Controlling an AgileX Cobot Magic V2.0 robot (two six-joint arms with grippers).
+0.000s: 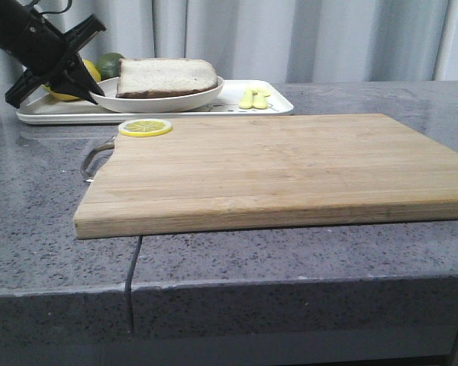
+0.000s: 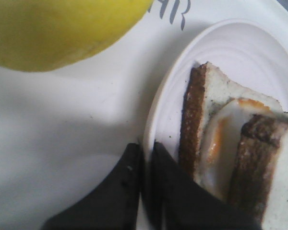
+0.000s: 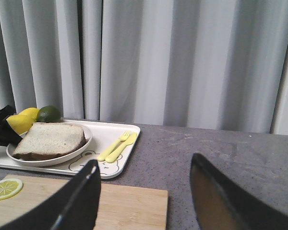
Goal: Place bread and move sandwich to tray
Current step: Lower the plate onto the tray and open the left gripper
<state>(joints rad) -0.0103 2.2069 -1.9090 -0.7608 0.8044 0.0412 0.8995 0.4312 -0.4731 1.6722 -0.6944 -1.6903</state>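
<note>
We see the sandwich (image 1: 166, 77) sitting on a round white plate (image 1: 206, 100), and the plate rests on the tray (image 1: 229, 105) at the far left of the grey counter (image 1: 46, 198). In the left wrist view the sandwich (image 2: 235, 143) shows its layers: dark crust, pale speckled crumb, and a fried egg (image 2: 225, 139) w/ an orange edge between the slices. The top slice is the bread (image 3: 50, 139), lying askew on the stack.

The left gripper (image 1: 88, 90) is down at the plate's left edge; its fingers (image 2: 129, 191) are nearly together, pinched on the thin rim of the plate (image 2: 156, 120) (one finger outside the rim, one inside, next to the sandwich crust). A lemon (image 2: 62, 28) lies on the tray just beside it, w/ a lime (image 1: 111, 62) behind.

The right gripper (image 3: 144, 191) hangs well apart from the tray, over the near right side of the counter, jaws part open and holding nothing.

The wooden cutting board (image 1: 282, 168) lies in front of the tray, short of the counter's front edge; a lemon slice (image 1: 145, 127) sits at its far left corner. A yellow fork & spoon (image 3: 117, 146) lie on the tray to the right of the plate
</note>
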